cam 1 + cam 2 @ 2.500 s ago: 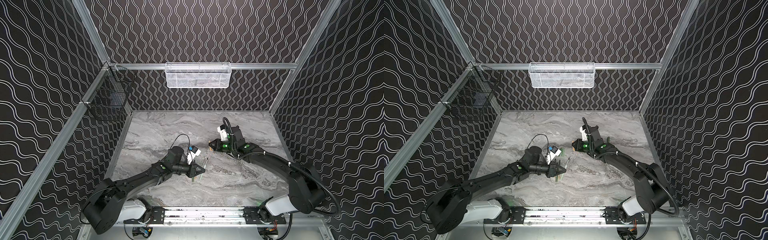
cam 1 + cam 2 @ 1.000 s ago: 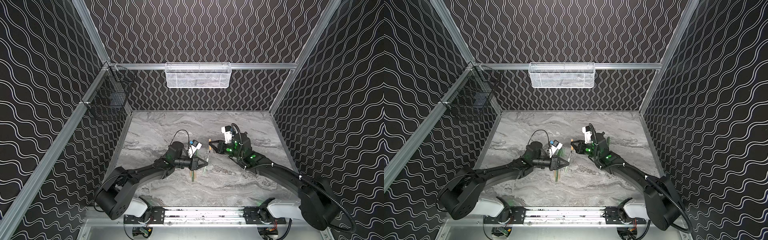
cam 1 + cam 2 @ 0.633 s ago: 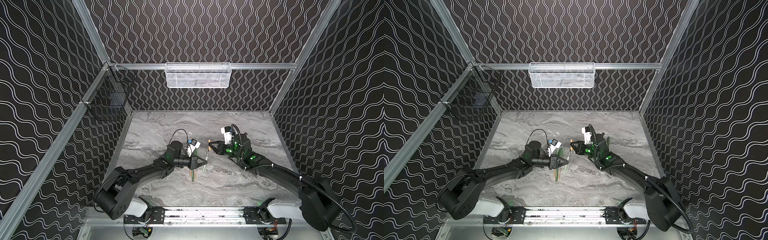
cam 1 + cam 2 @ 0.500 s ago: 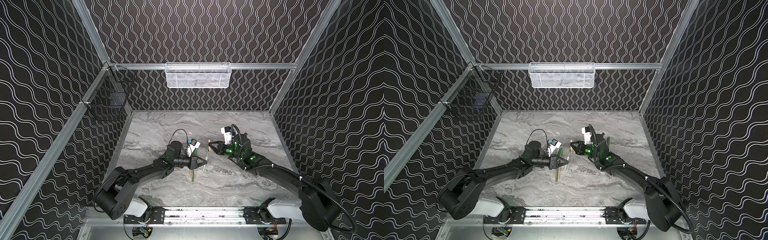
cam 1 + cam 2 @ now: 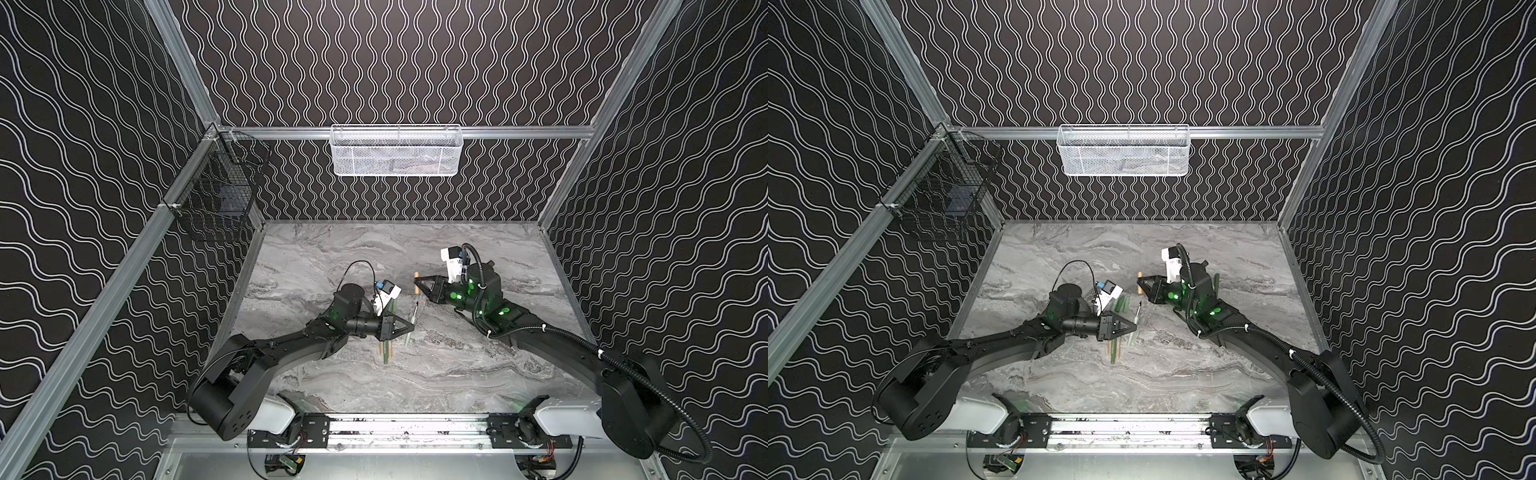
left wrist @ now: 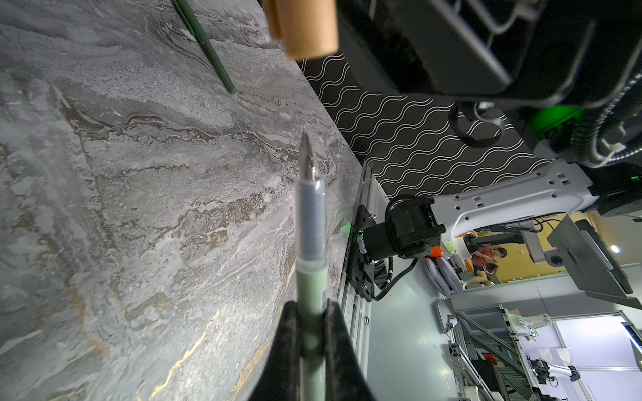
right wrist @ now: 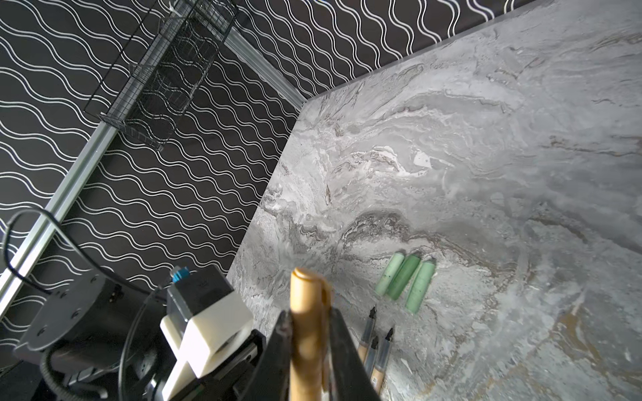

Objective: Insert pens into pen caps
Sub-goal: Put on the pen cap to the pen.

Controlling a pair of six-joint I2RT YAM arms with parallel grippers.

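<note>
My left gripper (image 6: 311, 314) is shut on a pale green pen (image 6: 310, 277), whose dark tip (image 6: 305, 152) points toward a tan-orange pen cap (image 6: 305, 27). My right gripper (image 7: 307, 330) is shut on that cap (image 7: 305, 305). In both top views the pen (image 5: 411, 322) (image 5: 1133, 326) and the cap (image 5: 416, 279) (image 5: 1140, 279) hang a short way apart over mid-table. Three green caps (image 7: 404, 281) lie side by side on the marble. Three more pens (image 7: 373, 347) lie beside them, partly under the left gripper (image 5: 407, 330).
A dark green pen (image 6: 205, 41) lies on the marble beside the right arm (image 5: 1216, 284), its tip unseen. A white mesh basket (image 5: 397, 151) hangs on the back wall and a black wire basket (image 5: 216, 199) on the left wall. A metal rail (image 5: 407, 428) runs along the front.
Since the earliest frames both grippers have come toward each other over mid-table, the left one turning its pen toward the cap. In the last second the right gripper has moved a little with its cap.
</note>
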